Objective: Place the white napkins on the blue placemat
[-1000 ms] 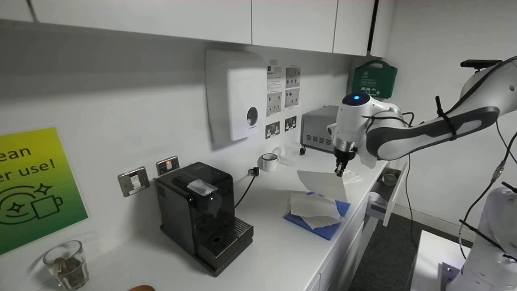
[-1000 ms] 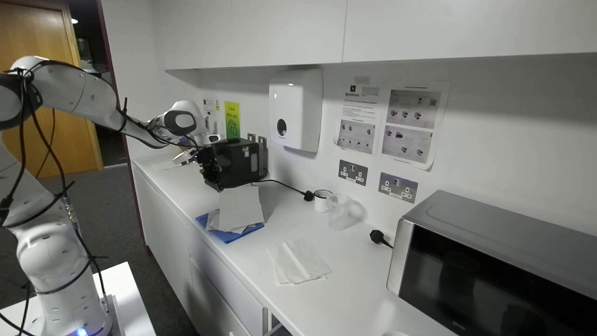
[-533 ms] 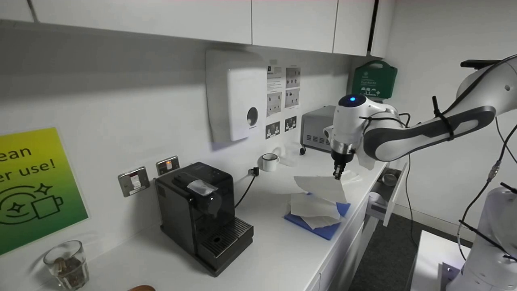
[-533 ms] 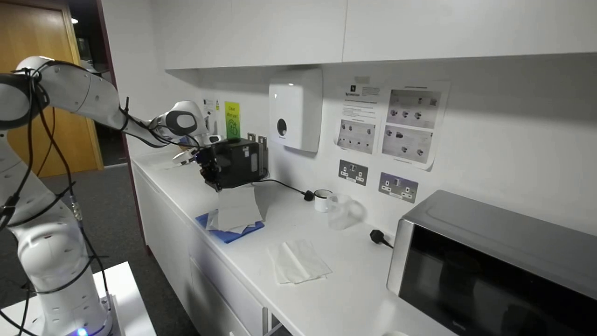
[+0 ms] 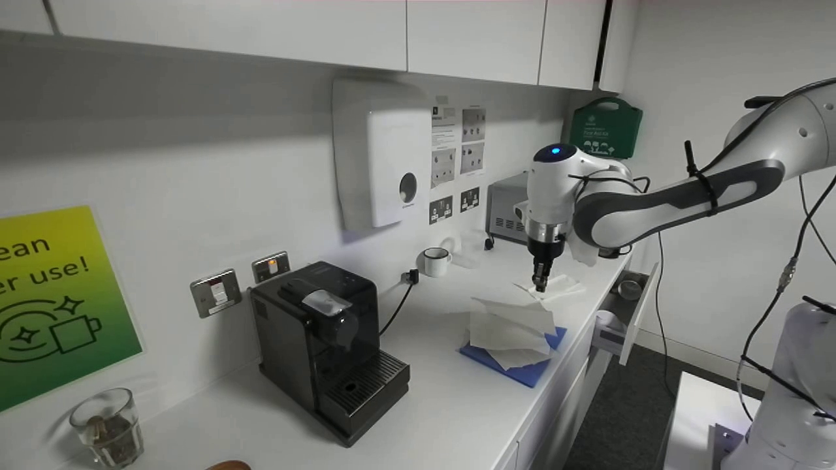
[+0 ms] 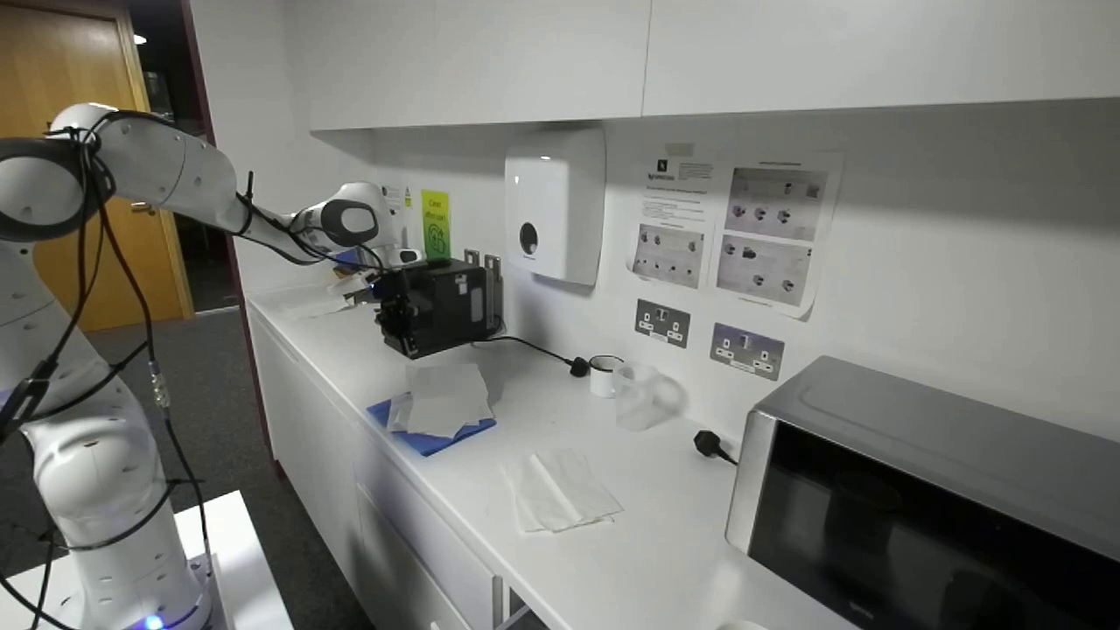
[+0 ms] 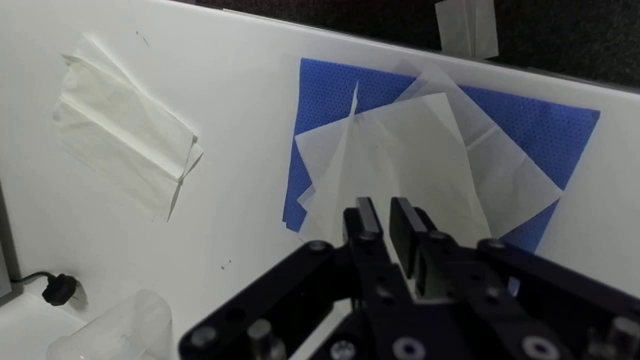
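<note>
This looks like an office kitchenette. A black coffee machine (image 5: 287,352), a microwave (image 6: 927,420) and a mug (image 5: 435,264) stand on a white surface (image 5: 450,411) under wall cupboards (image 5: 248,29). The wall carries a dispenser (image 5: 400,143), printed sheets (image 6: 777,232) and a sign (image 5: 62,287) ending in "use!". A green first aid box (image 5: 607,128), dark carpet (image 6: 214,367) and wooden door (image 6: 66,66) suggest a workplace.

The white, rounded arm (image 5: 659,215) is being trimmed by a dark grey band (image 5: 771,175), and the wrist (image 5: 547,189) is being topped by a dark cap (image 5: 567,152) with a blue light (image 5: 556,150). Black cables (image 6: 31,387) are being tied along the arm by black straps (image 5: 691,160), and one is being joined by a silver connector (image 5: 786,274). Past a metal ring (image 5: 546,232), the black gripper (image 7: 384,206) is being studded by round screws (image 7: 343,350)
</note>
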Motion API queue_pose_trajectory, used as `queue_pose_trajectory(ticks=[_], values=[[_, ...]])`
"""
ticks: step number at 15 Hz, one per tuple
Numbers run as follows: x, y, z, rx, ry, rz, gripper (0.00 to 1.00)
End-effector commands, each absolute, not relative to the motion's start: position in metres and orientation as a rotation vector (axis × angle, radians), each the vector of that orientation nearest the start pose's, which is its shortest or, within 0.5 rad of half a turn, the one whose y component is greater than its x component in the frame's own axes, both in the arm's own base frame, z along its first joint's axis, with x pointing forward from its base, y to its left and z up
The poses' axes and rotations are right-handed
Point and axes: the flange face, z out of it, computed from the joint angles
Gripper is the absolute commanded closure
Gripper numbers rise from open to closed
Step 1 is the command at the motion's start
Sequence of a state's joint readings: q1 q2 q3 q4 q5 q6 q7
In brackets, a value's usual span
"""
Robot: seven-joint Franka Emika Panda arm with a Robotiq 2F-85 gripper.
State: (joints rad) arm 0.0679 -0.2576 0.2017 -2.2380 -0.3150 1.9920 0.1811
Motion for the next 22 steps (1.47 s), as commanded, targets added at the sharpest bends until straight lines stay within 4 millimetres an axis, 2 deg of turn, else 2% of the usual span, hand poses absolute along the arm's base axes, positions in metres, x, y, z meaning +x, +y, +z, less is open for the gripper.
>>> queue_pose_trajectory(ticks=[1,8,11,14,16,22], values=[[0.472,0.115,0.485,-3.433,-0.382,-0.066,0.49],[0.476,0.116,0.484,-3.442,-0.365,-0.026,0.00],[0.474,0.111,0.486,-3.546,-0.352,-0.127,0.00],[0.477,0.094,0.485,-3.685,-0.495,-0.165,0.00],[0.479,0.078,0.480,-3.747,-0.634,-0.153,0.00],[0.487,0.024,0.452,-3.793,-0.869,-0.019,0.00]])
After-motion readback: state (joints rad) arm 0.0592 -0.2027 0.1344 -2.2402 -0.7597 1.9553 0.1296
